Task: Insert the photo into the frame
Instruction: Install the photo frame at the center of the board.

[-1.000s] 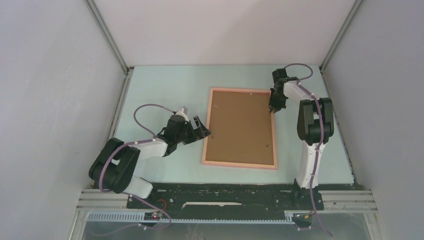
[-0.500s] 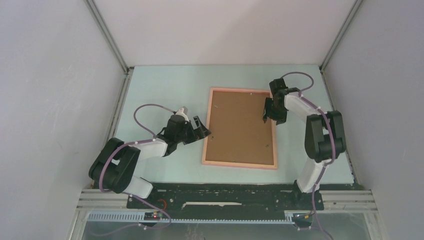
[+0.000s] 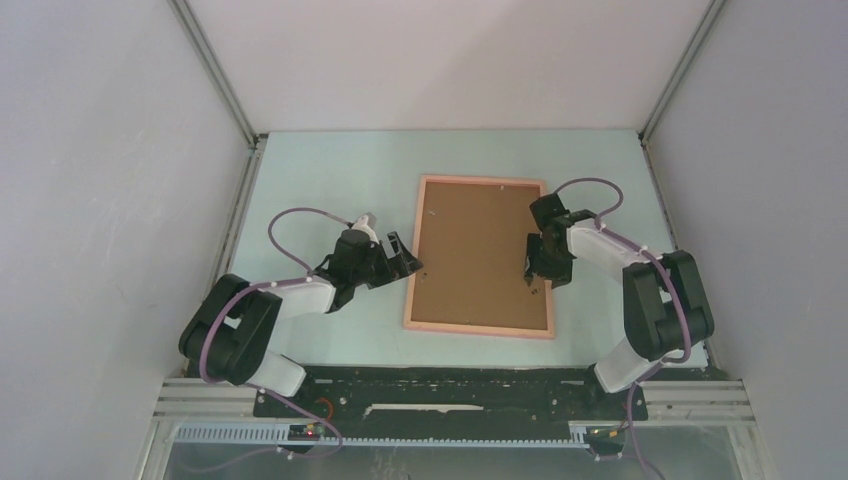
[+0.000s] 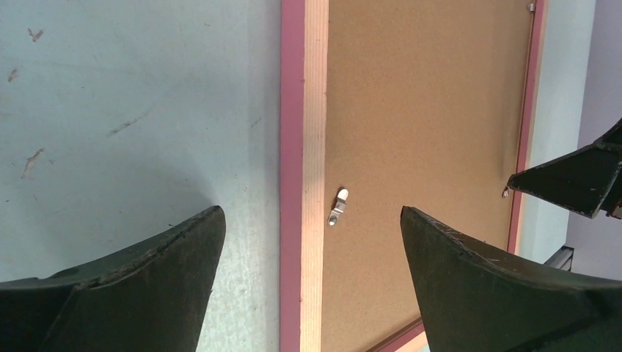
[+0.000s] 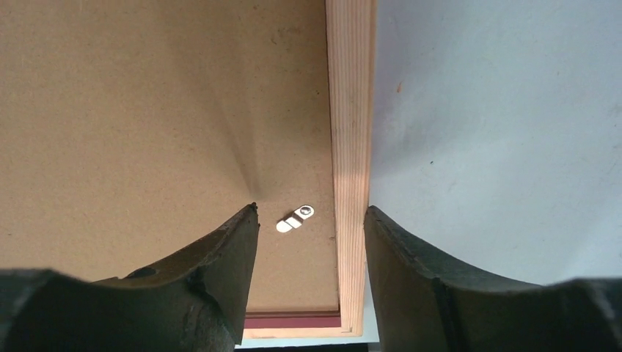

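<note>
The frame [image 3: 480, 328] is lying face down around the middle of the table [image 3: 330, 180], long sides running from the near edge to the far edge. The brown backing board [image 3: 480, 255] sits inside it, facing up.

The left gripper [image 3: 408, 256] is at the frame's left rail. Its jaws are spread wide with nothing between them, one finger over the bare table and the other over the board. The wrist cam shows a little metal turn clip [image 4: 338, 207] right by that rail.

The right gripper [image 3: 536, 275] is over the right rail, closer to the near edge. It's also spread and not pinching anything, straddling another clip [image 5: 295, 218] and the rail [image 5: 350, 110]. Can't tell if either one is actually touching the wood.
</note>
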You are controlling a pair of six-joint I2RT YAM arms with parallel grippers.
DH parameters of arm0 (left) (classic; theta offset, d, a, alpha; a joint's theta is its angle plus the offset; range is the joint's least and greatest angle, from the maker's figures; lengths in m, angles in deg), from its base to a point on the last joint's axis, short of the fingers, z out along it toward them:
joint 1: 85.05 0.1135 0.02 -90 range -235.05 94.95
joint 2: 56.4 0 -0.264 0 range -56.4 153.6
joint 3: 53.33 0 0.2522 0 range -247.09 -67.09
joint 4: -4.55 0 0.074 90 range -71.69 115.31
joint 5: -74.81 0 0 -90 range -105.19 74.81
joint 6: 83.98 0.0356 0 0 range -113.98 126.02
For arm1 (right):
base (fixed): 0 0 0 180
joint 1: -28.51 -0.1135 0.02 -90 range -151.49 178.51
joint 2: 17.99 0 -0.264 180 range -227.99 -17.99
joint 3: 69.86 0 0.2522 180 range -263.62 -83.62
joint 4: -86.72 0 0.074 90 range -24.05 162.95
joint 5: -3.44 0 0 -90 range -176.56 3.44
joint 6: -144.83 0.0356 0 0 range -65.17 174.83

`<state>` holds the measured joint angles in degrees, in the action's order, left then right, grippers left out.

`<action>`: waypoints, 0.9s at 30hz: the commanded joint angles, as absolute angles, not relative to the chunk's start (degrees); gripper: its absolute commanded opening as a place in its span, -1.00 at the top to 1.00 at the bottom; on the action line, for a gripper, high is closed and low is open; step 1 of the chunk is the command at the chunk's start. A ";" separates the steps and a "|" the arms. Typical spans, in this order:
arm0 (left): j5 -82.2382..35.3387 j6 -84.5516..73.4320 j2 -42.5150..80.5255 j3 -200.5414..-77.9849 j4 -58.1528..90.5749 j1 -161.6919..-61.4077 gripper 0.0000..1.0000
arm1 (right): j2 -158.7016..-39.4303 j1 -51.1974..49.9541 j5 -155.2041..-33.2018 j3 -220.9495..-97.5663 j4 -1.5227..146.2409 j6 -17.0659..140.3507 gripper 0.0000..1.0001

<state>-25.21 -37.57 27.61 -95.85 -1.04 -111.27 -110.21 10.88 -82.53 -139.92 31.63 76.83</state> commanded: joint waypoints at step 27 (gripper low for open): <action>-26.18 -37.84 28.15 -96.38 -2.08 -111.41 -0.99 | -110.70 6.46 -77.78 -135.40 31.39 79.63 -0.25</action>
